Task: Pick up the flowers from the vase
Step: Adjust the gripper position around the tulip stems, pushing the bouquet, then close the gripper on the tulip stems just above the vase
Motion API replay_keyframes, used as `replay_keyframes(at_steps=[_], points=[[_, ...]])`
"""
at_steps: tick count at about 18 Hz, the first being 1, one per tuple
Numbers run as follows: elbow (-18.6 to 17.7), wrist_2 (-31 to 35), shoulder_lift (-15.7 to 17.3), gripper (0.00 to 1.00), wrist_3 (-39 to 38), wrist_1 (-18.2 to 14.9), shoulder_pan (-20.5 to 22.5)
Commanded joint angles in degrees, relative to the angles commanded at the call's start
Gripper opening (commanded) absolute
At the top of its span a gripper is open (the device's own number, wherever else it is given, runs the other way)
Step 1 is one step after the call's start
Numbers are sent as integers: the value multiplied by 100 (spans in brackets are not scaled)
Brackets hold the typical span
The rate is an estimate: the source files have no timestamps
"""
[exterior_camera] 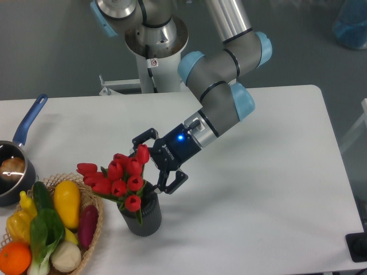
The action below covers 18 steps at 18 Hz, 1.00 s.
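Observation:
The flowers (120,177), a bunch of red tulip buds with green leaves, stand in the vase (142,216), a small dark ribbed cylinder near the table's front. They lean to the left, over the basket's rim. My gripper (152,162) reaches in from the right at bud height and is open. One finger lies behind the right-hand buds, the other in front near the vase's mouth. The rightmost buds sit between the fingers; I cannot tell whether the fingers touch them. The stems' lower ends are hidden inside the vase.
A wicker basket (94,229) of vegetables and fruit sits at the front left, close to the vase's side. A blue-handled pot (14,166) stands at the left edge. The robot's base (155,40) is behind the table.

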Motion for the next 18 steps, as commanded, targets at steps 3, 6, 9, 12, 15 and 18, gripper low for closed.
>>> replay_keyframes(at_steps=[3, 6, 9, 12, 15, 18], points=[[9, 0, -17, 100, 0, 9, -9], [61, 9, -44, 100, 0, 9, -35], [53, 0, -44, 96, 0, 9, -35], [53, 0, -44, 82, 0, 9, -44], [62, 0, -44, 72, 0, 0, -53], [62, 0, -44, 67, -9, 0, -62]])
